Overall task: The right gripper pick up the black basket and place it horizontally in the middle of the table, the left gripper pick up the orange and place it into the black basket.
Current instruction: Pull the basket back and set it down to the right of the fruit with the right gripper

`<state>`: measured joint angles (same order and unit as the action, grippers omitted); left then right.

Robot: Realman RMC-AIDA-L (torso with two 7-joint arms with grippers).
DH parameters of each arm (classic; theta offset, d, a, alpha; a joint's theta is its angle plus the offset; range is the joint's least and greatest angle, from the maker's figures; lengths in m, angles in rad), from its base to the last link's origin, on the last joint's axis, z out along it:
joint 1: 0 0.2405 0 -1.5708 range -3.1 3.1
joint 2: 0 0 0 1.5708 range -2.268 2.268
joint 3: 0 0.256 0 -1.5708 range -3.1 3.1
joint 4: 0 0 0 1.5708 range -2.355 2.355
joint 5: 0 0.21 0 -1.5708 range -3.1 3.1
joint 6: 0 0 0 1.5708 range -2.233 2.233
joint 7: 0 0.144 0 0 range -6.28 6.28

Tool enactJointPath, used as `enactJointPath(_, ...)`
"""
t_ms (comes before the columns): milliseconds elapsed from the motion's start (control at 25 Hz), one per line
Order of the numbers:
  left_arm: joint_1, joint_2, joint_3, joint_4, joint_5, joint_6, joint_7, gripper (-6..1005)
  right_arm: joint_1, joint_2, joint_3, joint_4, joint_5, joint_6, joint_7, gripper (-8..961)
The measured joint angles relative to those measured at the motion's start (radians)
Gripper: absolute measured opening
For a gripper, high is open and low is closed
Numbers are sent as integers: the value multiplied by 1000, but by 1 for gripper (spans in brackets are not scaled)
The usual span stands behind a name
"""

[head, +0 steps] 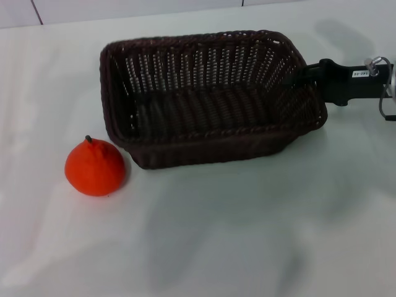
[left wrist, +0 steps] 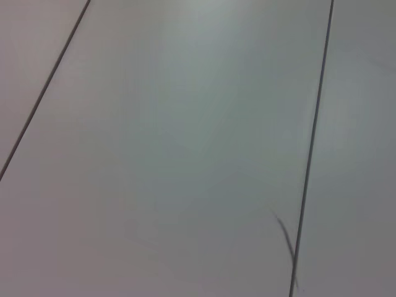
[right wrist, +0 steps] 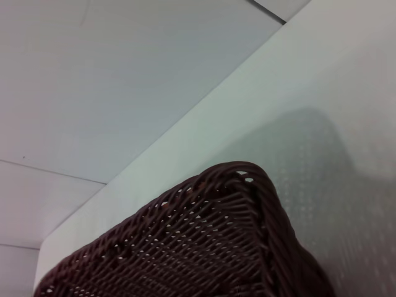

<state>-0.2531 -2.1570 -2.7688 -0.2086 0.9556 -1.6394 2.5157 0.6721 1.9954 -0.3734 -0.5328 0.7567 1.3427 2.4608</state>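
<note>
The black basket (head: pixel 204 137) lies lengthwise across the middle of the white table (head: pixel 247 235), its open top facing up. My right gripper (head: pixel 304 74) comes in from the right. Its fingers straddle the basket's right end rim, one inside and one outside, opening. The right wrist view shows a corner of the basket (right wrist: pixel 210 241) close up against the table (right wrist: pixel 346 93). The orange (head: pixel 94 167) sits on the table just off the basket's front left corner, stem up, not touching it. My left gripper is out of view; its wrist view shows only pale panels with dark seams.
The table's far edge (head: pixel 185 17) runs behind the basket, with a pale tiled wall beyond. Bare table surface lies in front of the basket and the orange.
</note>
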Motion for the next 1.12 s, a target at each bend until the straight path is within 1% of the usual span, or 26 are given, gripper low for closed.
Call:
enactJointPath(240,0,0,0,0,0,2,0,710,11,-2,-2,-3,0,19,-51,445)
enactJointPath(440,0,-1,0,1,0,4,0,710,23,-2,-8,-1,1,49,-93,663)
enactJointPath(640,0,-1,3,3,0,7,-3,709,23,-2,-28,-8,2,53,-102,796)
enactJointPath(760,0,-1,26,2,0,9,-5,709,15,-4,-19,-12,7,48,-116,876)
enactJointPath(840,4,1,64,-2,0,11,-7,709,7,-9,-14,-16,23,44,-128,898)
enactJointPath(960,23,19,170,-25,16,25,-15,710,-16,-21,-13,-29,78,43,-147,930)
enactJointPath(1040,44,41,267,-55,48,44,-40,710,-38,-35,-13,-35,143,47,-167,930)
enactJointPath(1120,59,69,354,-77,91,65,-77,710,-61,-48,-13,-36,215,49,-185,929)
